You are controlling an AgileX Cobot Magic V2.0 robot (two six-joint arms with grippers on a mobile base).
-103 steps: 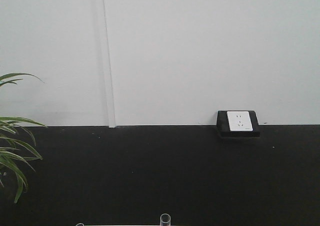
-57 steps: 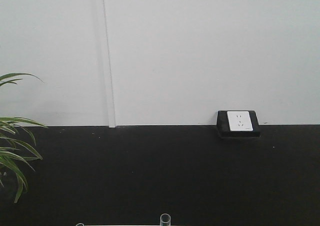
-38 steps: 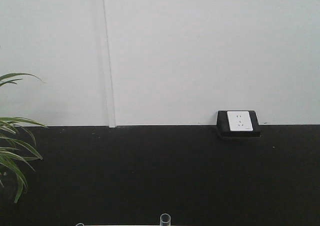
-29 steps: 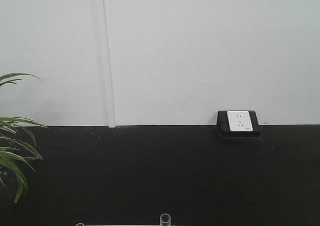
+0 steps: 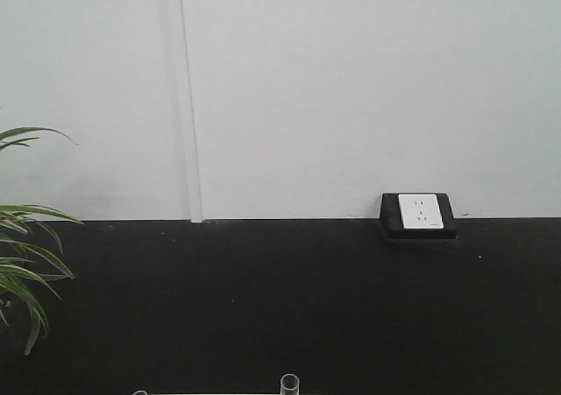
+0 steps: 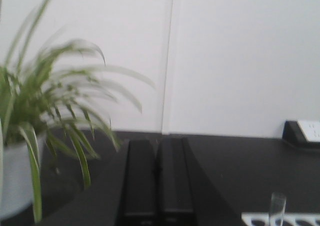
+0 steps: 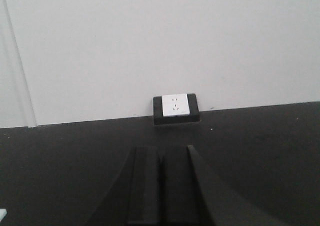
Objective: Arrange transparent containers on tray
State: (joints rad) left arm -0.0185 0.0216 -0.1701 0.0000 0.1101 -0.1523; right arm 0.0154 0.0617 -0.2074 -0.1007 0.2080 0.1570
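Left wrist view: left gripper (image 6: 158,151) with jaws pressed together, nothing between them.

Black fingers (image 6: 141,176) lie side by side at bottom centre, pointing toward a white wall (image 6: 240,60) with a vertical strip (image 6: 167,60); a green plant (image 6: 55,100), blurred, in a pale pot (image 6: 15,181) stands left; one clear test tube (image 6: 276,208) stands upright at lower right in a white rack (image 6: 300,219) with dark holes; a white socket (image 6: 311,130) in a black housing sits at the right edge.

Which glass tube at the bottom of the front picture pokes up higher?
The middle tube: its round rim and some wall show, while the left tube barely peeks above the edge.
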